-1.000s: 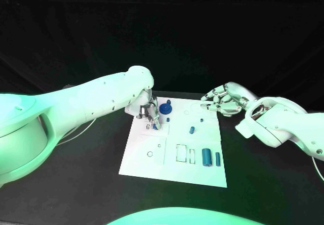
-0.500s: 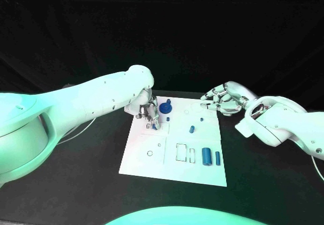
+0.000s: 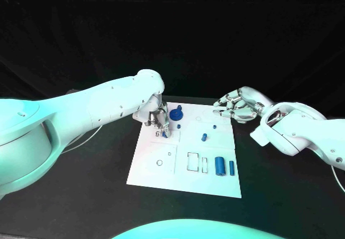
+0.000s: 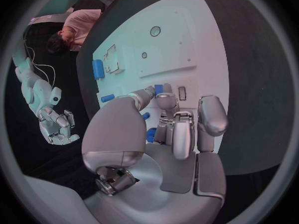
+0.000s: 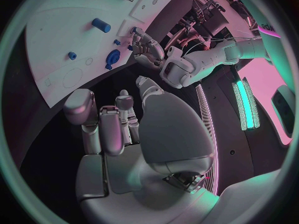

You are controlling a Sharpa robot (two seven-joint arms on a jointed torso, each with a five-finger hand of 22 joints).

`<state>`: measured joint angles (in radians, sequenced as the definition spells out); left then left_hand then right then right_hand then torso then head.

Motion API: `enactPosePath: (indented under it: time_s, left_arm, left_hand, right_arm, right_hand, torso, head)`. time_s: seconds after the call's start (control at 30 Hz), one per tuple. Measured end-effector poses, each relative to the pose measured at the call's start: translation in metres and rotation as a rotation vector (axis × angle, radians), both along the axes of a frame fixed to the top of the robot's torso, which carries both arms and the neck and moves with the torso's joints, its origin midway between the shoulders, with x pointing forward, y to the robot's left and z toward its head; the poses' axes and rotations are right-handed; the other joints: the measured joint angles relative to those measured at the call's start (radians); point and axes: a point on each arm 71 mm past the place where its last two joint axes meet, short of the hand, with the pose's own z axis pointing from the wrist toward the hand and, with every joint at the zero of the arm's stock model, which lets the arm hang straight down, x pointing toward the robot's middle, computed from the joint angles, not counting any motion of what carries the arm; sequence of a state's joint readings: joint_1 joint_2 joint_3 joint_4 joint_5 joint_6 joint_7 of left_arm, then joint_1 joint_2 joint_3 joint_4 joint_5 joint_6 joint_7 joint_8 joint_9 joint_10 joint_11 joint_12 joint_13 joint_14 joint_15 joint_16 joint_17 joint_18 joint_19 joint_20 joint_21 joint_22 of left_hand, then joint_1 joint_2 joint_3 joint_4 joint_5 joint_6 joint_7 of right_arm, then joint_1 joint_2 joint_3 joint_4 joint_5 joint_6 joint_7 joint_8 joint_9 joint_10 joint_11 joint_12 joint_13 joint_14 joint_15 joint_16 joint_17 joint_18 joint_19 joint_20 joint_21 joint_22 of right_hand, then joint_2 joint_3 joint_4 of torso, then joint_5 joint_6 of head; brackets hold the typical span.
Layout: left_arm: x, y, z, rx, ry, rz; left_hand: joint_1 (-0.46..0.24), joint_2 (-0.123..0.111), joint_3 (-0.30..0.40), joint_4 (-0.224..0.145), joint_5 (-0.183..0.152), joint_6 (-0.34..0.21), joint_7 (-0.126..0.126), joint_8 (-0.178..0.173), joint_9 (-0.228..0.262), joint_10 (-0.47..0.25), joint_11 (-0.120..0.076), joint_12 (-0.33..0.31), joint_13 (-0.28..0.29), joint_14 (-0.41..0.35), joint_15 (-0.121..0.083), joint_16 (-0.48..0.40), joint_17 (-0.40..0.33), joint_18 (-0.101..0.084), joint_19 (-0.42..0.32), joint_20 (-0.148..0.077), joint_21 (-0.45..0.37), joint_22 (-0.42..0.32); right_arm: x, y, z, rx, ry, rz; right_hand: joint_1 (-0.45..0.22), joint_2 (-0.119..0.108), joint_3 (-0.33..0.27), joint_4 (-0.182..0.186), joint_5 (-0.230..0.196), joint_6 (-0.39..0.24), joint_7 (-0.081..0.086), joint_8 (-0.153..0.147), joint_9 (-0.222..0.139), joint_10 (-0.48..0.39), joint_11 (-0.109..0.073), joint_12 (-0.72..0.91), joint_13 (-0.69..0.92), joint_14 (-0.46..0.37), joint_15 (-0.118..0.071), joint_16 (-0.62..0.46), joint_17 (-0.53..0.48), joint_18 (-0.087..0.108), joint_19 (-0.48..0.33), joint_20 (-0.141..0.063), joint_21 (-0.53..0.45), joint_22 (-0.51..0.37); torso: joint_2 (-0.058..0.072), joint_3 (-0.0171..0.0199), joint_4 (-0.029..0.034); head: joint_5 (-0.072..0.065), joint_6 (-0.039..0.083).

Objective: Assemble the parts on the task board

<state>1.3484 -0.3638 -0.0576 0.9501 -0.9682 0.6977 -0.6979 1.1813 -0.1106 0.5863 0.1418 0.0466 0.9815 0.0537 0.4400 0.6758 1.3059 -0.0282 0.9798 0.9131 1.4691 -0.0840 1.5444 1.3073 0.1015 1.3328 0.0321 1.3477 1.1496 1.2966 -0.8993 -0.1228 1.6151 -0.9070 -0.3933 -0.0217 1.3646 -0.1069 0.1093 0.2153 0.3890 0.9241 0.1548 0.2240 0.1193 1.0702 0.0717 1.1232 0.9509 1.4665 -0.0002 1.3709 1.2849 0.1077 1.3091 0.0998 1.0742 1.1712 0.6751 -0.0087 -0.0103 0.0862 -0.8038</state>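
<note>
Two blue cylinders (image 3: 220, 166) stood side by side at the near right of the task board (image 3: 151, 172), the thicker one beside a slimmer one (image 3: 232, 168), with rectangular outlines (image 3: 193, 162) printed just to their left and two small ring marks (image 3: 158, 163) further left on the white plate. No readable writing showed on the board; the printed marks were outlines only. Mid-board lay a short blue peg (image 3: 204, 138), and a smaller blue piece (image 3: 213, 127) sat a little beyond it.

Further back, the left hand (image 3: 159, 121) hung over the board's far left part, its fingers pointing down and drawn together around a small blue part (image 3: 165, 133) at their tips; in the left wrist view the fingertips (image 4: 163, 100) met on that blue piece (image 4: 158, 89) just above the white surface, so the hand pinched it. Just beside this hand, a round blue gear-like part (image 3: 177, 115) sat near the far edge of the board.

At the far right, the right hand (image 3: 236, 107) hovered by the board's far right corner, apart from the parts. Its fingers (image 5: 106, 129) were curled in toward the palm with nothing between them. All of this rested on the black table (image 3: 86, 194).
</note>
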Motion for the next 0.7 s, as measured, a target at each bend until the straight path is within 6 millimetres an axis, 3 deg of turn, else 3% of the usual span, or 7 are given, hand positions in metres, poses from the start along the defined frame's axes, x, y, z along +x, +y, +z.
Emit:
enactPosePath:
  time_s: [0.7]
  left_arm:
    - [0.0023,0.0014,-0.0010,-0.005,-0.039,0.030]
  left_hand:
    - [-0.010,-0.002,0.006,-0.006,-0.003,0.000,0.000,0.001,0.001,0.001,-0.001,0.000,0.001,0.000,0.000,0.000,0.001,0.000,0.000,0.000,0.000,0.000]
  right_arm:
    - [-0.0006,0.0006,-0.0005,0.000,0.002,0.003]
  right_hand:
    - [0.000,0.000,0.000,0.000,0.000,0.000,0.000,0.000,0.000,0.000,0.000,0.000,0.000,0.000,0.000,0.000,0.000,0.000,0.000,0.000,0.000,0.000]
  torso:
    - [-0.001,-0.0001,0.0002]
  head:
    - [0.000,-0.001]
